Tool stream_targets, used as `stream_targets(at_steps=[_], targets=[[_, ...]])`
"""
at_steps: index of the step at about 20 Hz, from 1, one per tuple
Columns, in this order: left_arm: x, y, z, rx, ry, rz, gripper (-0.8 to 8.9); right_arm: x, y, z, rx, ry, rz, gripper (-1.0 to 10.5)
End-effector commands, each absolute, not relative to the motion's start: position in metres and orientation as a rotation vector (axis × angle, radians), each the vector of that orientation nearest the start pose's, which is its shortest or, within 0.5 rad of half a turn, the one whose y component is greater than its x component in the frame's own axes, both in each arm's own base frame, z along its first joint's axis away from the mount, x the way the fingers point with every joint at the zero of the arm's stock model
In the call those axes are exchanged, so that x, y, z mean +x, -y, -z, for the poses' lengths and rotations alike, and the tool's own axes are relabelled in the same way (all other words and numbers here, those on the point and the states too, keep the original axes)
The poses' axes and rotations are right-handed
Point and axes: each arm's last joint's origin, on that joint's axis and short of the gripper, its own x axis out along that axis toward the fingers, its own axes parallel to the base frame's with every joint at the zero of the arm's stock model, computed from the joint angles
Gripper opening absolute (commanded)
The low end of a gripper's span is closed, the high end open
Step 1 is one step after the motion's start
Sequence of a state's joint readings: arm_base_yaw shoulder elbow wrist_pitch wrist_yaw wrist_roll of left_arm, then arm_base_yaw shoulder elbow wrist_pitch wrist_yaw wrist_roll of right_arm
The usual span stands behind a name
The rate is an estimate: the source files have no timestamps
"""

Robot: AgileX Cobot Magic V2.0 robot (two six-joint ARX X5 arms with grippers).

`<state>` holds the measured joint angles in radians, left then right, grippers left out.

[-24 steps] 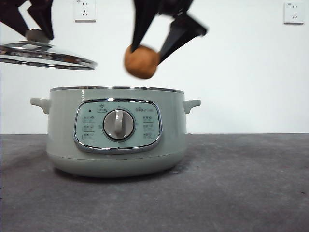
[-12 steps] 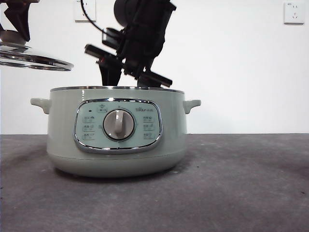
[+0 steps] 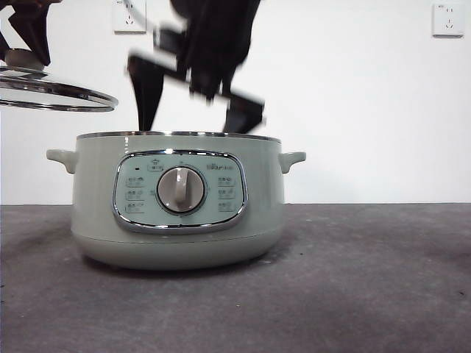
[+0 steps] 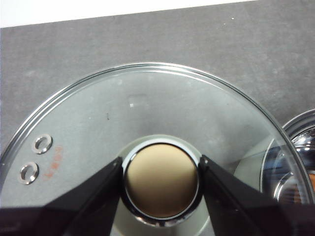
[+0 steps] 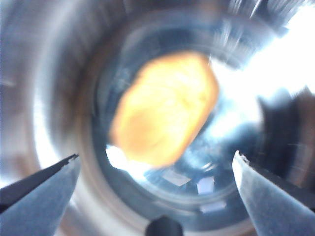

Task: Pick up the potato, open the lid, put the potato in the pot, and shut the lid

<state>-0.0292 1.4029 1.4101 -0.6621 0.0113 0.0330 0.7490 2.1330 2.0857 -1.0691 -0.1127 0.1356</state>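
The pale green pot (image 3: 176, 202) stands on the grey table with its top uncovered. My left gripper (image 4: 161, 179) is shut on the knob (image 4: 161, 181) of the glass lid (image 4: 142, 128) and holds it up at the pot's upper left in the front view (image 3: 55, 94). My right gripper (image 3: 193, 114) is open with its fingertips still inside the pot, blurred with motion. The right wrist view shows the orange-brown potato (image 5: 165, 115) lying on the shiny pot bottom, between and beyond the spread jaws (image 5: 157, 169). The potato is hidden in the front view.
The grey table (image 3: 368, 279) stretches to the right of the pot. A white wall with two sockets (image 3: 129, 15) stands behind. The pot's shiny inner rim (image 4: 295, 142) shows beside the lid in the left wrist view.
A second ago the right gripper held the potato above the pot; it dipped into the pot, let the potato go, and now rises open. The lid stays held at the upper left.
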Motion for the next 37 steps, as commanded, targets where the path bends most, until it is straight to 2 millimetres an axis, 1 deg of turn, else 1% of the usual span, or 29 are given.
stream_targets(at_steps=[1,2,4,6,9,11,14,17,21,23,27,30,33,37], targets=[[0.292,0.012,-0.378,0.028,-0.601,0.082,-0.09,0.309,-0.295,-0.333,-0.262,-1.028,-0.661,6.3],[0.292,0.015,-0.377,0.029,-0.61,0.096,-0.09,0.301,-0.287,-0.346,-0.277,-1.01,-0.641,6.3],[0.29,0.026,-0.376,0.031,-0.627,0.139,-0.09,0.288,-0.272,-0.364,-0.325,-0.999,-0.611,6.3],[0.287,0.042,-0.375,0.04,-0.644,0.189,-0.09,0.275,-0.257,-0.38,-0.393,-0.986,-0.567,6.3],[0.282,0.066,-0.374,0.057,-0.648,0.268,-0.09,0.258,-0.238,-0.393,-0.44,-0.996,-0.519,6.3],[0.279,0.082,-0.373,0.074,-0.651,0.319,-0.09,0.244,-0.224,-0.398,-0.459,-0.983,-0.492,6.3],[0.274,0.104,-0.37,0.102,-0.665,0.394,-0.09,0.222,-0.202,-0.396,-0.455,-0.961,-0.482,6.3],[0.269,0.126,-0.366,0.123,-0.681,0.462,-0.09,0.196,-0.177,-0.386,-0.427,-0.927,-0.482,6.3],[0.267,0.149,-0.358,0.141,-0.707,0.524,-0.09,0.166,-0.149,-0.377,-0.377,-0.881,-0.478,6.3],[0.267,0.157,-0.354,0.151,-0.707,0.543,-0.09,0.154,-0.138,-0.375,-0.356,-0.868,-0.475,6.3],[0.268,0.167,-0.352,0.164,-0.69,0.541,-0.09,0.138,-0.122,-0.369,-0.355,-0.896,-0.465,6.3],[0.273,0.17,-0.344,0.174,-0.715,0.54,-0.09,0.128,-0.113,-0.367,-0.335,-0.903,-0.454,6.3],[0.282,0.176,-0.332,0.19,-0.742,0.54,-0.09,0.123,-0.108,-0.369,-0.305,-0.902,-0.443,6.3],[0.292,0.181,-0.317,0.216,-0.775,0.536,-0.09,0.12,-0.106,-0.371,-0.3,-0.892,-0.445,6.3]])
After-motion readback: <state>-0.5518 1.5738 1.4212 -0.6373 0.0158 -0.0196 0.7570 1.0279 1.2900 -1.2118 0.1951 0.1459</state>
